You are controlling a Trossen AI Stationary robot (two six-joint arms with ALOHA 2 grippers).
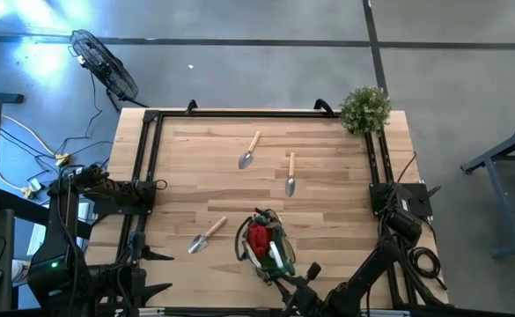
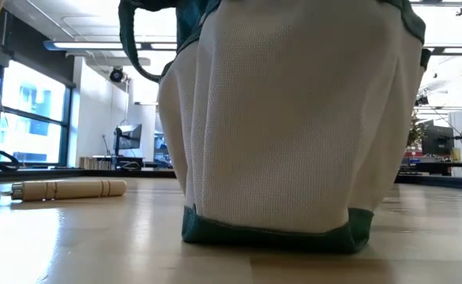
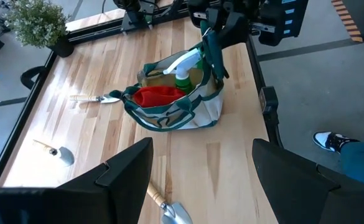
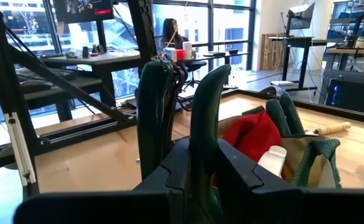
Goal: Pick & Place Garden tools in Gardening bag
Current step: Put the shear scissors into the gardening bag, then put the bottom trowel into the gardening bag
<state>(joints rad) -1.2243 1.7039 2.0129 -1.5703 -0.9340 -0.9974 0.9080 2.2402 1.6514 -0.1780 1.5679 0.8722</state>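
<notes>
gardening bag (image 2: 286,118) fills frame centre | right gripper (image 4: 191,162) clamped on its handle, seemingly | left gripper (image 3: 197,180) apart | three trowels (image 1: 249,152) remain out

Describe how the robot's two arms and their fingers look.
Both arms are dark, nearly black, built of jointed blocky links. The left arm is mounted on a black frame, with loose cables trailing beside its base. The right arm has black cable loops near its base. The left gripper has broad, flat, matte black fingers with angular edges.
</notes>
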